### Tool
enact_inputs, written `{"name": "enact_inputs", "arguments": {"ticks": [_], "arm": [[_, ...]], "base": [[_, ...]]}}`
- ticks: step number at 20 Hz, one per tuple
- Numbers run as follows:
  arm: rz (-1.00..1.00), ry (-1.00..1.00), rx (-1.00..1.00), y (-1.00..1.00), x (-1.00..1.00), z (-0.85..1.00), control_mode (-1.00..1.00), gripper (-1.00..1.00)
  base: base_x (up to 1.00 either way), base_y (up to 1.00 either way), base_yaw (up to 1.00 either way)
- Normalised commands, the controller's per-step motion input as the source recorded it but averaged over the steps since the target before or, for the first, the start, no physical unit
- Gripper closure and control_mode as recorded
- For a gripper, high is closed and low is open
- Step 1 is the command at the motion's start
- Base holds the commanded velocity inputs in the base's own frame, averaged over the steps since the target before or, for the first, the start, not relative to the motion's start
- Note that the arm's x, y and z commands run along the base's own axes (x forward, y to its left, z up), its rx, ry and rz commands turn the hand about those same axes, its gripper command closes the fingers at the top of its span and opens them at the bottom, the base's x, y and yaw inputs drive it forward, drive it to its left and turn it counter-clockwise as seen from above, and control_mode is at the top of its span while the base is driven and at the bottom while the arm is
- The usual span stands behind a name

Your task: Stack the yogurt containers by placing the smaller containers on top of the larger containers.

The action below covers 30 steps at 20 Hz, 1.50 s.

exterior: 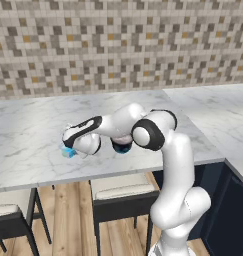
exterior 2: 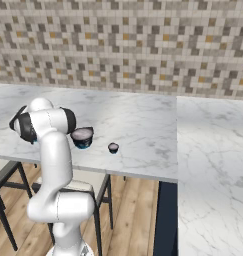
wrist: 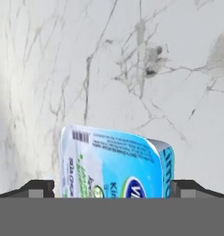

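Lying tilted, light-blue boxy container (wrist: 115, 166) shows barcode.

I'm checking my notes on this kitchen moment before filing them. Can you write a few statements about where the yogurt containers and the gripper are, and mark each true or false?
1. The small light-blue boxy container sits between the gripper's two dark fingertips. True.
2. The tiny dark round cup is stacked on the wide dark round tub. False: it stands apart on the white marble counter, beside the tub.
3. The tub has nothing on top. True.
4. The light-blue container lies on the wooden floor. False: it is at counter level, by the gripper.
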Motion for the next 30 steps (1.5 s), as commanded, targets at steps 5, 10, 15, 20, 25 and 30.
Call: {"name": "enact_inputs", "arguments": {"ticks": [5, 10, 15, 20, 25, 30], "arm": [[0.0, -0.04, 0.0, -0.08, -0.02, 0.0, -1.0, -1.0], [0.0, 0.0, 0.0, -0.12, 0.0, 0.0, -1.0, -1.0], [0.0, 0.0, 0.0, -0.17, 0.0, 0.01, -1.0, -1.0], [0.0, 0.0, 0.0, -0.1, 0.0, 0.02, -1.0, -1.0], [0.0, 0.0, 0.0, 0.01, 0.0, 0.0, -1.0, -1.0], [0.0, 0.0, 0.0, 0.13, 0.05, 0.0, -1.0, -1.0]], "base": [[0.0, 0.0, 0.0], [0.0, 0.0, 0.0], [0.0, 0.0, 0.0], [0.0, 0.0, 0.0], [0.0, 0.0, 0.0], [0.0, 0.0, 0.0]]}}
